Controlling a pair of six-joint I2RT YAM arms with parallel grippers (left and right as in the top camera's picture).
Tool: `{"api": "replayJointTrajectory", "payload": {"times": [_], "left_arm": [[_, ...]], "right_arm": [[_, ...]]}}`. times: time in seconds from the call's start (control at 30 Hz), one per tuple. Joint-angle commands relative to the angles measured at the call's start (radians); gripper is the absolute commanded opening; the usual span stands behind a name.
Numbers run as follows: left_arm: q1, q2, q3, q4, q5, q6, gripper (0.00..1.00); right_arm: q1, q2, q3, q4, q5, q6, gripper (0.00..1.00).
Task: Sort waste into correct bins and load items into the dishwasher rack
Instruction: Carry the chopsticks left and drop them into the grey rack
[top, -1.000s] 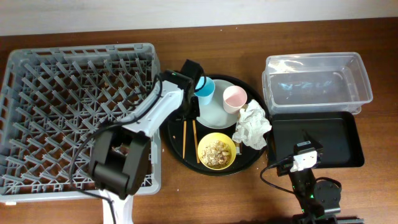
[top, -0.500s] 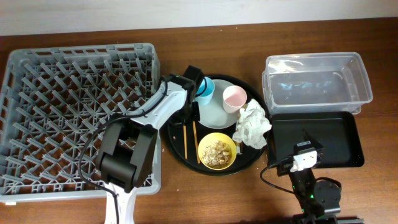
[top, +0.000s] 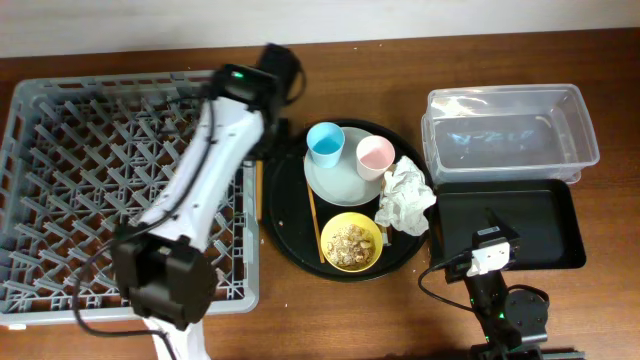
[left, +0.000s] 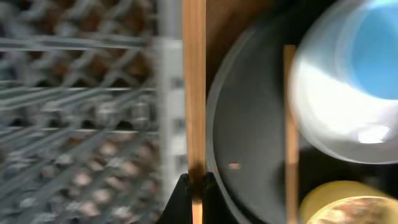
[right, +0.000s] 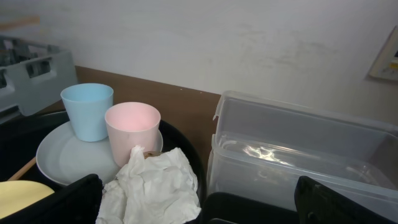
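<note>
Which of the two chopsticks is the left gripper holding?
The chopstick beside the rack, off the round tray, is pinched in the left gripper. The other chopstick lies free on that tray beside the yellow bowl.

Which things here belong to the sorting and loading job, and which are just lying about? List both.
Job: rack, blue cup, pink cup, plate, yellow bowl, food scraps, napkin, held chopstick, other chopstick, clear tub, black bin.
Lying about: round black tray, table.

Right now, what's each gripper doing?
Left gripper: closed on one chopstick.
Right gripper: open, holding nothing.
</note>
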Motion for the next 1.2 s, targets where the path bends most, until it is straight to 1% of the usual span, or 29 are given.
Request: {"api": "replayJointTrajectory", "payload": {"times": [0.0, 0.17, 0.43, 0.53, 0.6, 0.63, 0.67, 0.77, 0.93, 1.0, 1.03, 1.07, 1.1, 1.13, 1.17], "left_arm": [[0.092, 0.006, -0.016, -0.037, -0.063, 0.11, 0.0], [0.175, 0.01, -0.111, 0.026, 0.035, 0.144, 0.0], [0.185, 0.011, -0.262, 0.158, 0.04, 0.145, 0.0], [0.185, 0.011, -0.288, 0.177, 0.037, 0.144, 0.02], [0.188, 0.011, -0.291, 0.179, 0.037, 0.144, 0.18], [0.19, 0.011, -0.291, 0.179, 0.036, 0.144, 0.28], [0.192, 0.011, -0.291, 0.177, 0.037, 0.144, 0.34], [0.194, 0.01, -0.286, 0.167, 0.037, 0.144, 0.34], [0.193, -0.031, -0.179, 0.071, 0.048, 0.139, 0.34], [0.193, -0.074, -0.14, 0.044, 0.108, 0.136, 0.34], [0.193, -0.12, -0.133, 0.047, 0.199, 0.136, 0.36], [0.192, -0.148, -0.133, 0.056, 0.273, 0.136, 0.41], [0.191, -0.167, -0.133, 0.06, 0.338, 0.136, 0.68], [0.187, -0.188, -0.133, 0.064, 0.437, 0.137, 0.99], [0.182, -0.195, -0.133, 0.064, 0.494, 0.137, 0.99]], "right_arm": [[0.005, -0.004, -0.005, -0.004, -0.01, -0.004, 0.99], [0.005, -0.004, -0.005, -0.004, -0.01, -0.004, 0.99], [0.005, -0.004, -0.005, -0.004, -0.01, -0.004, 0.99], [0.005, -0.004, -0.005, -0.004, -0.01, -0.004, 0.99], [0.005, -0.004, -0.005, -0.004, -0.01, -0.004, 0.99], [0.005, -0.004, -0.005, -0.004, -0.01, -0.004, 0.99], [0.005, -0.004, -0.005, -0.004, -0.01, -0.004, 0.99], [0.005, -0.004, -0.005, -0.004, -0.01, -0.004, 0.99], [0.005, -0.004, -0.005, -0.004, -0.01, -0.004, 0.99], [0.005, -0.004, -0.005, -0.004, -0.01, -0.004, 0.99], [0.005, -0.004, -0.005, -0.004, -0.01, -0.004, 0.99], [0.005, -0.004, -0.005, -0.004, -0.01, -0.004, 0.98], [0.005, -0.004, -0.005, -0.004, -0.01, -0.004, 0.99], [0.005, -0.004, -0.005, -0.004, -0.01, -0.004, 0.99], [0.005, -0.004, -0.005, -0.004, -0.01, -0.004, 0.99]]}}
